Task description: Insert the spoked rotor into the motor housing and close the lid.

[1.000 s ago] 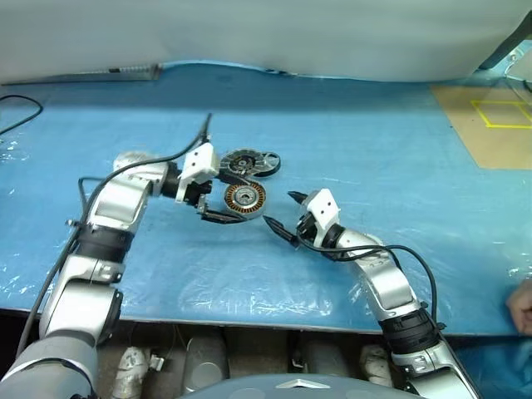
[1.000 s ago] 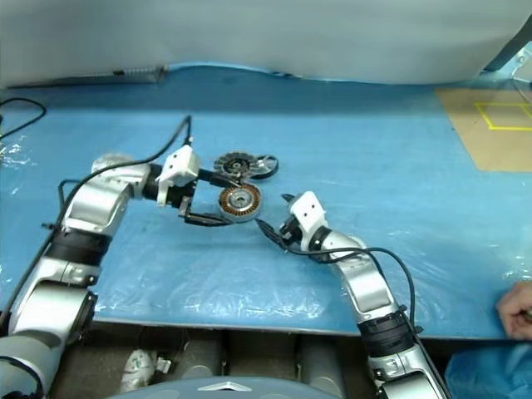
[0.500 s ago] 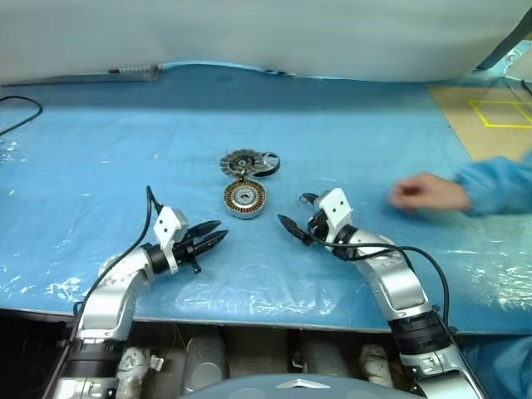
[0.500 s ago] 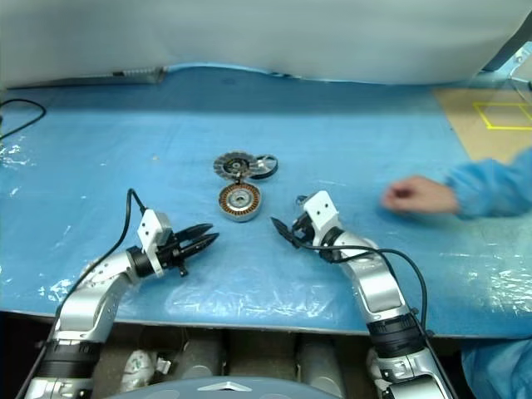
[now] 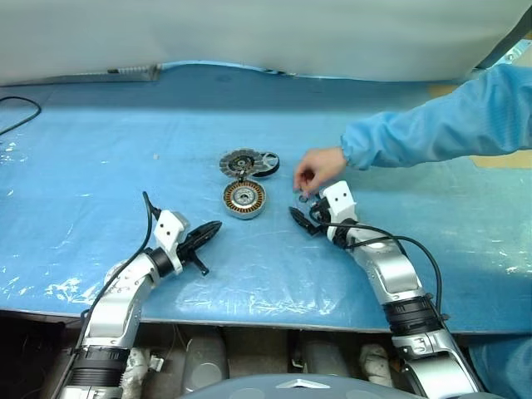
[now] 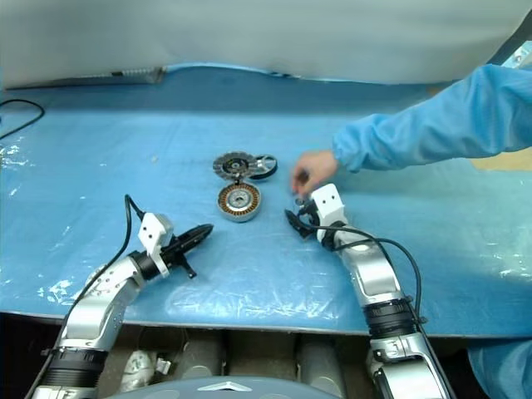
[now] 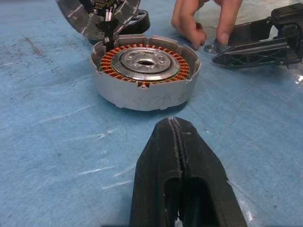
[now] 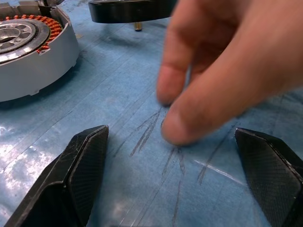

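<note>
The motor housing (image 5: 244,199), a short drum with copper windings, stands mid-table on the blue mat. Just behind it lies the segmented lid (image 5: 240,161), with the black-rimmed spoked rotor (image 5: 267,165) against its right side. My left gripper (image 5: 212,227) rests shut and empty near the front edge, pointing at the housing (image 7: 144,71) from a short way off. My right gripper (image 5: 299,208) stands open to the right of the housing. A person's hand (image 5: 314,171) reaches between its fingers (image 8: 85,165), and nothing is gripped.
The person's blue sleeve (image 5: 432,133) crosses the table from the right. A small silver ring (image 7: 210,47) lies on the mat by their fingertips. A black cable (image 5: 21,108) lies at the far left. A tan board (image 5: 503,158) sits at the right.
My left gripper moved away from the housing, drew back toward the front edge and shut. A person's hand came in from the right to my right gripper, which shifted slightly forward and right.
</note>
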You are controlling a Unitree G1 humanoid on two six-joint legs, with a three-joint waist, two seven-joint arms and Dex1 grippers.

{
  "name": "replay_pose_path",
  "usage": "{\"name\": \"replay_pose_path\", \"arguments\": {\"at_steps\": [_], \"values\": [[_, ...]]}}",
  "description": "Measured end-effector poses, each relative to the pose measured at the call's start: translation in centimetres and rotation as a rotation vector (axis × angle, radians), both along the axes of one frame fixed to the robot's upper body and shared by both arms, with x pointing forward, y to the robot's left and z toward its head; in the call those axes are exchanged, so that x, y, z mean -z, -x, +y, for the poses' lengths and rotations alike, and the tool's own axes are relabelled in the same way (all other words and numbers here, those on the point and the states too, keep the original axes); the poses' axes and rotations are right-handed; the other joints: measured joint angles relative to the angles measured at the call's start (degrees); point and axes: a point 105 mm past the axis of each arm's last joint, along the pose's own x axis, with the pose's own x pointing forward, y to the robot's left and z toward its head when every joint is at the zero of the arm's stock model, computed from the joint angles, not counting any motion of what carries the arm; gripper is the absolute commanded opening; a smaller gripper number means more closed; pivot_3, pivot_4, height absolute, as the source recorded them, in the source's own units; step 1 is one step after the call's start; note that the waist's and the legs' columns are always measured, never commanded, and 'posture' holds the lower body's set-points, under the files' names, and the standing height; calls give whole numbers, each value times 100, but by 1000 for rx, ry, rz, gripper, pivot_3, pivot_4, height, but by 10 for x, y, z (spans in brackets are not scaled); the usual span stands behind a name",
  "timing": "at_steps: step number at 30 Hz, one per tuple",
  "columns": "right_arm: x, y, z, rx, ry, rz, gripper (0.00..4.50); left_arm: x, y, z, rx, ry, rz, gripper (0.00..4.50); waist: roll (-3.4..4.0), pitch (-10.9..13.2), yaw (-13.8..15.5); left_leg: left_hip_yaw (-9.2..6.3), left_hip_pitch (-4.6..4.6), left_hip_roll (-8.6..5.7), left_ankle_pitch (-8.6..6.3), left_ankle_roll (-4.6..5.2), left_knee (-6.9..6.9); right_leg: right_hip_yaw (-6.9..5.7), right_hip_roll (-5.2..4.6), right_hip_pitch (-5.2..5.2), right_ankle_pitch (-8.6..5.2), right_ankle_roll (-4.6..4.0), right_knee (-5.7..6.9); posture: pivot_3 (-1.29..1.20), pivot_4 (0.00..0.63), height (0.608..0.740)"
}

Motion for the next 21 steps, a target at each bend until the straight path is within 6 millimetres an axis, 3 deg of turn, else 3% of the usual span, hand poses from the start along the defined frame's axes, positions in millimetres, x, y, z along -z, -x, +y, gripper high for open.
{"name": "replay_pose_path", "arguments": {"at_steps": [21], "values": [[0,-4,0,25,20,-7,4500,-4,-8,2,-26,-8,-42,15,1,-1,2,0,3,-2,0,0,4,3,0,3,1,1,4,0,150,740]]}}
